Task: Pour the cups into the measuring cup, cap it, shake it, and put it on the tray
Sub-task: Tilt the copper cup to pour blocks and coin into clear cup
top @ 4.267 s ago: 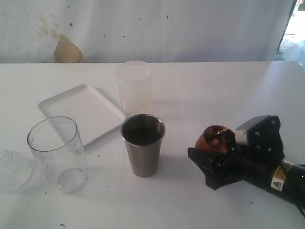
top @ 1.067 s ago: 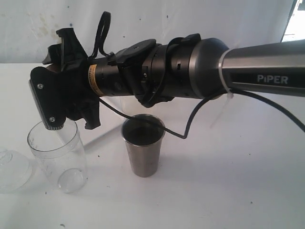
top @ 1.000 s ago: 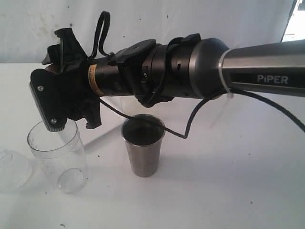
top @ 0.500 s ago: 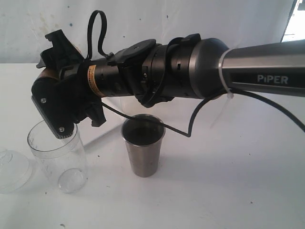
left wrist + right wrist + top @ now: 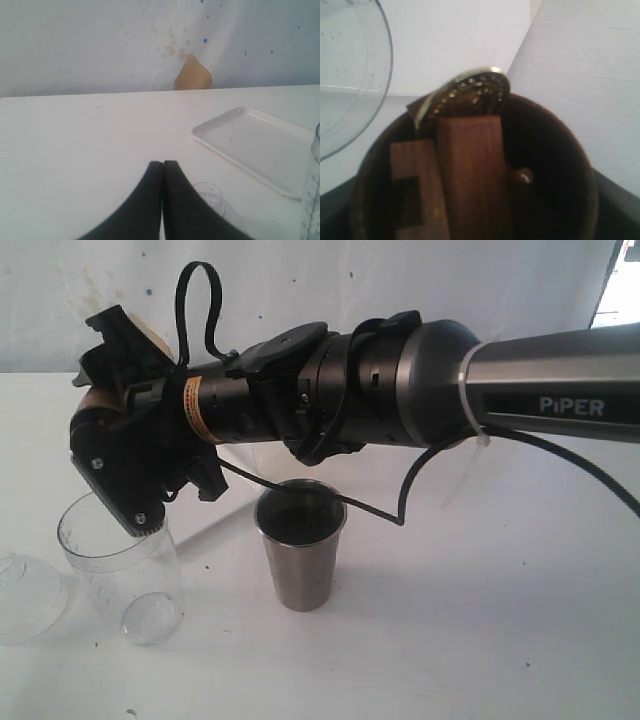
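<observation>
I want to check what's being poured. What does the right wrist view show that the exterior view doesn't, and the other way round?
Only the right wrist view: the inside of the wooden cup, holding brown wooden blocks and a gold-coloured disc. Only the exterior view: the steel tumbler standing upright on the table, and the right arm reaching across above it. Both: the clear measuring cup, its rim close to the wooden cup.

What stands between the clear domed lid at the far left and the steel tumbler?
The clear measuring cup, standing upright on the table; the exterior view shows it.
</observation>
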Robot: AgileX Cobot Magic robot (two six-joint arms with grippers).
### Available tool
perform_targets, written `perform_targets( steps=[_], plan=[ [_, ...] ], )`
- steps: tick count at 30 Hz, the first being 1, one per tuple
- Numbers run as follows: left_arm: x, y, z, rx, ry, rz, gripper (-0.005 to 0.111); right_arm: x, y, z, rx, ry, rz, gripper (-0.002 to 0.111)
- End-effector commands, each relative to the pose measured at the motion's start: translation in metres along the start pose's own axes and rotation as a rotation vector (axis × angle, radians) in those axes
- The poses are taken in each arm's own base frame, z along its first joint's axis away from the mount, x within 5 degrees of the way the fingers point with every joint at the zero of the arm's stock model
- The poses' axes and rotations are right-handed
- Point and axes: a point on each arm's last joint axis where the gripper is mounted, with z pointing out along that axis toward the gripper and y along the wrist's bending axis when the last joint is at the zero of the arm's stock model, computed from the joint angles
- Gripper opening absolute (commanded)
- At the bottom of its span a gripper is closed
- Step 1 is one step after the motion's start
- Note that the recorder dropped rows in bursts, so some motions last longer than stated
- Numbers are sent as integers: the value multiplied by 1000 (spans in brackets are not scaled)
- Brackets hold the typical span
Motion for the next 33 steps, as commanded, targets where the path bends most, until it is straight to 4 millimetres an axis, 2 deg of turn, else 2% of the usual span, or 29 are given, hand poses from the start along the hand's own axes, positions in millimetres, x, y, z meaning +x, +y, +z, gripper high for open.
perform_targets(
  steps=[1,5,12,22,33],
  plan=[
    [0,0,0,7,-13,-3,1,1,-5,-1,15,9,-70,0],
    [0,0,0,7,-13,-3,1,-2,-5,-1,16,-26,-133,0],
    [0,0,0,7,-13,-3,1,-7,-5,0,14,-27,-100,0],
    [0,0,0,7,-13,-3,1,-2,2,6,-5,18,-91,0],
    [0,0,0,7,-13,-3,1,-4,2,6,-5,11,-177,0]
  ],
)
